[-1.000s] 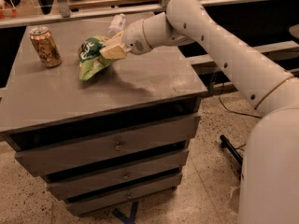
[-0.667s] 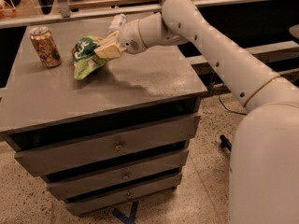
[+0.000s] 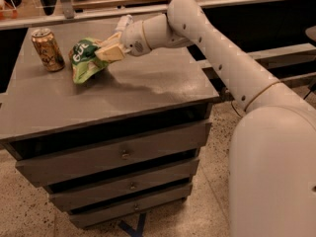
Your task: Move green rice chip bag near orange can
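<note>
Leftward since a second ago have gone both the bag [image 3: 84, 59] and the gripper [image 3: 109, 52] that held it, closing on a can [image 3: 48, 49] that has not stirred. Nearest the camera, at four o'clock in the view, bulks the robot's white body [image 3: 274, 177]; from it the arm [image 3: 217, 53] reaches up and across toward ten o'clock. Below and to the left stands a grey cabinet, three drawers [image 3: 123, 154] deep, its top [image 3: 143, 90] bare in the near half. At the far left of that top the gripper's pale fingers [image 3: 112, 53] are opening at the crumpled upper right edge of the green bag, with a gap between them. The bag extends from the gripper toward eight o'clock, its long axis running roughly twelve to six; whether its lower end drags on the top or rides just clear cannot be told. The can stands upright at nine o'clock from the gripper, just beyond the bag's left edge, the two near but apart. With one arm on this robot and the bag between gripper and can, any further approach would seem to run straight on toward nine o'clock, and only a little way, lest the bag nudge the can over. Behind the wrist, at twelve o'clock, a pale bottle-like shape [image 3: 124, 21] shows, and past it a rail [image 3: 74, 15].
</note>
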You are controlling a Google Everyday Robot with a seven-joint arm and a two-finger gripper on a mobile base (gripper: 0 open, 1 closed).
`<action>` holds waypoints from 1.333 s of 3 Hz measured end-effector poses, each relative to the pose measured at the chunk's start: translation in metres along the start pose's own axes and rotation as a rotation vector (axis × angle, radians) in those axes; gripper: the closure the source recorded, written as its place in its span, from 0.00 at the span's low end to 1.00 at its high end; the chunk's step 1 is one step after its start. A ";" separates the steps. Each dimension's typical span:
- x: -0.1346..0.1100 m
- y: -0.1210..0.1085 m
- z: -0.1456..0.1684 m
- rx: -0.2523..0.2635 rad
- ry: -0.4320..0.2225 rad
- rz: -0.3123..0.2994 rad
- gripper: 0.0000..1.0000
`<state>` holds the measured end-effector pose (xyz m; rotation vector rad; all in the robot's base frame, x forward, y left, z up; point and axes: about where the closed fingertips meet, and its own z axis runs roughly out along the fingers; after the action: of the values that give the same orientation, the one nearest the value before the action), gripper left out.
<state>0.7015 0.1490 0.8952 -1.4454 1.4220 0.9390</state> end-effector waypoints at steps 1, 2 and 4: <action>0.000 -0.002 0.001 -0.003 -0.002 -0.002 0.36; 0.000 -0.002 -0.001 -0.002 0.012 -0.011 0.12; 0.011 -0.022 -0.043 0.146 0.108 0.018 0.00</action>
<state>0.7210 0.1044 0.9008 -1.3936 1.5519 0.7610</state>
